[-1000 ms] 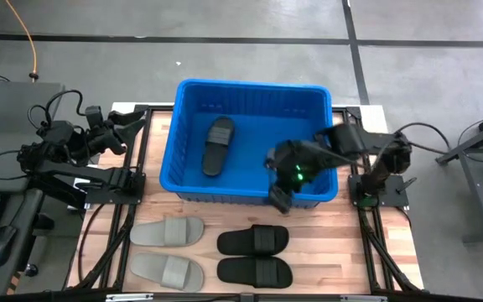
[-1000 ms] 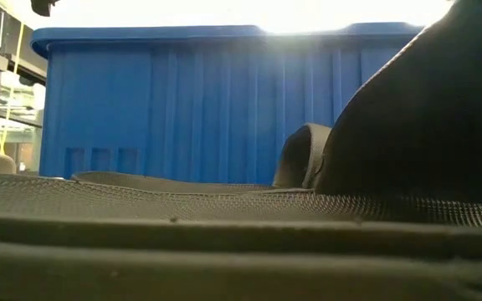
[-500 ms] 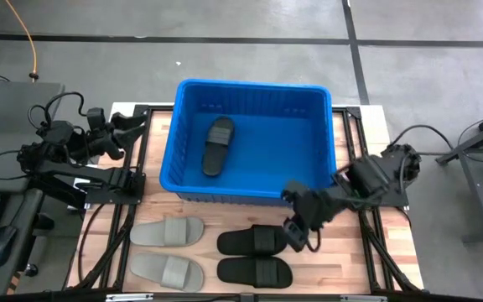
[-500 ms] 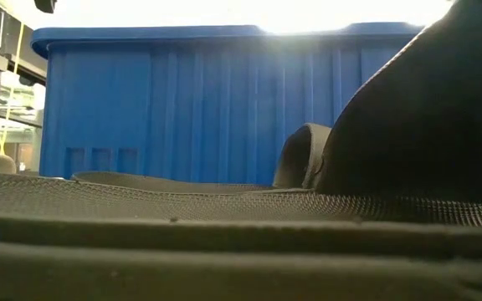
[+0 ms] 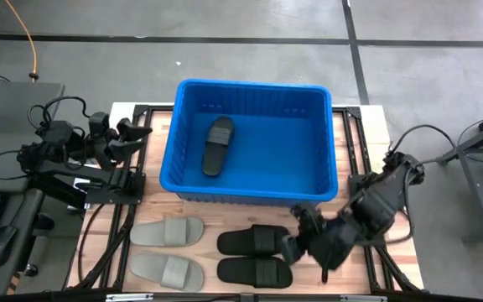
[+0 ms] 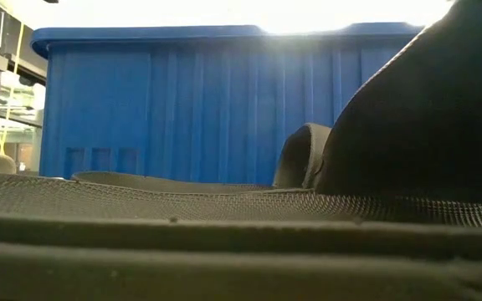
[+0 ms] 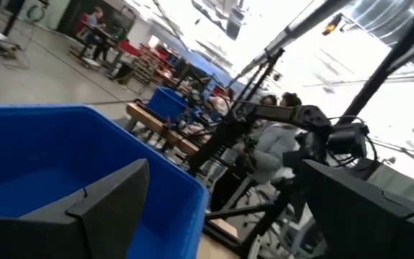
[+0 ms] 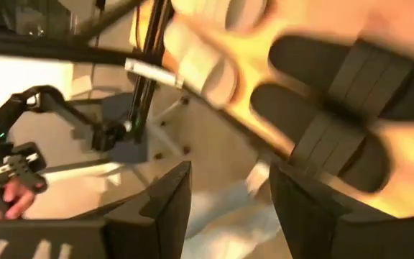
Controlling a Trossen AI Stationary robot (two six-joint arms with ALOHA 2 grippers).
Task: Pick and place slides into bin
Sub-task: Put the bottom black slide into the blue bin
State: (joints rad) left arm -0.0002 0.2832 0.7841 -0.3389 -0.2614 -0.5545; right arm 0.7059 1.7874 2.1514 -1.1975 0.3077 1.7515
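Slides lie in two places: one black slide [image 5: 218,146] rests inside the bin [image 5: 317,180], near its left wall, and four more lie on the wooden table [image 5: 392,252] in front of the bin. Of these four, two light grey slides [image 5: 167,231] are on the left, one behind the other, and two black slides [image 5: 254,241] are on the right of them, also one behind the other. The right gripper [image 5: 290,246] is high over the table, near the right ends of the two black slides, with its fingers [image 8: 165,198] apart and nothing between them; in the right wrist view the two black slides [image 8: 343,108] show beyond the fingers. The left gripper [image 5: 137,134] waits at the left of the bin, near its left wall, also with fingers apart and empty. In the low view the blue bin wall [image 6: 182,109] stands behind a dark slide [image 6: 425,117] lying close to the camera.
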